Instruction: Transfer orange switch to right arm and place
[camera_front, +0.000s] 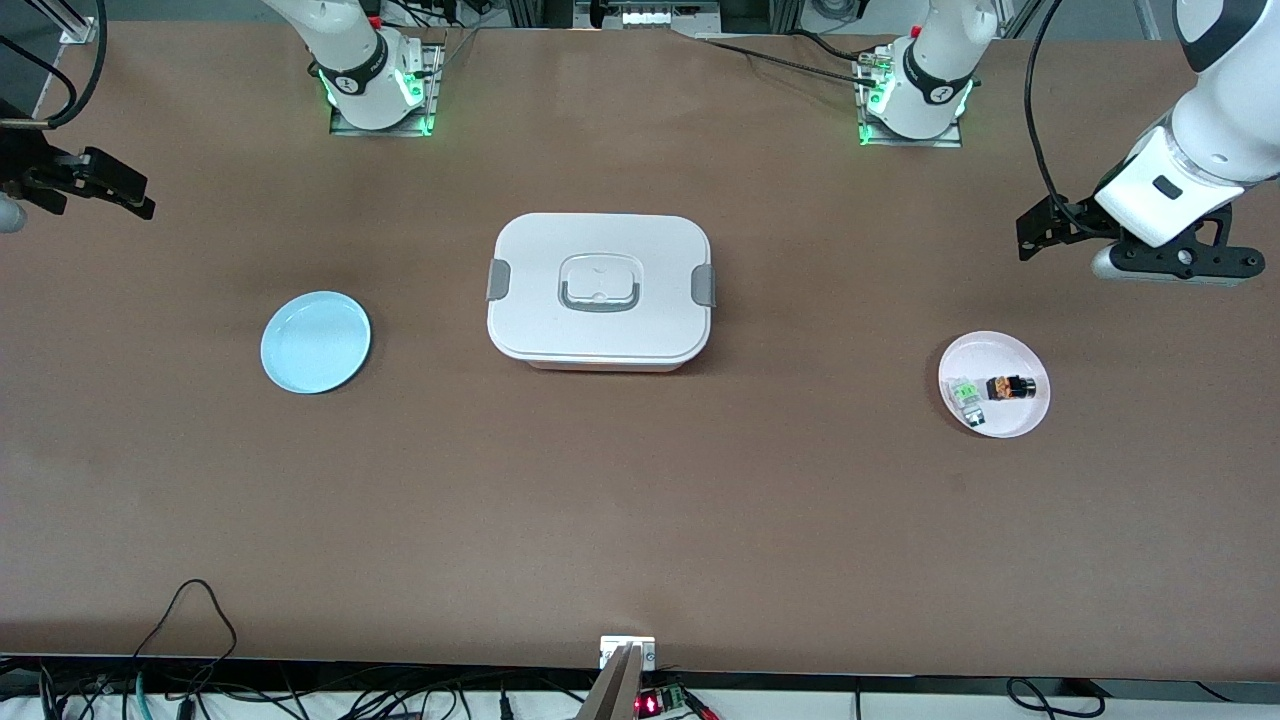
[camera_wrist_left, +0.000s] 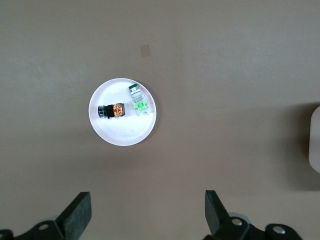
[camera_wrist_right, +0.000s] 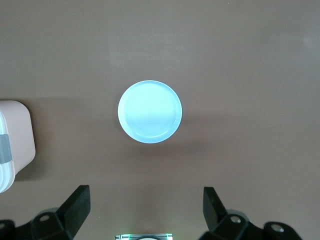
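The orange switch (camera_front: 1010, 387) lies on its side in the pink plate (camera_front: 1020, 352), just beside a clear-and-green component (camera_front: 965, 394); bare surface (camera_front: 640, 520) rings the plate. The left gripper (camera_wrist_left: 147, 215) hangs spread over the surface near that plate. The right gripper (camera_wrist_right: 145, 212), also spread, waits by the surface's edge, well apart from the plate, with the white box (camera_front: 600, 290) and blue plate (camera_front: 315, 342) between.

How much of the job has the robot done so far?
Nothing looks done yet. The orange switch lies on the pink plate beside a green part. The left pincer is open, up over bare table near that plate. The right pincer waits open, high near the blue plate. Picking up, handing over and placing are all left.
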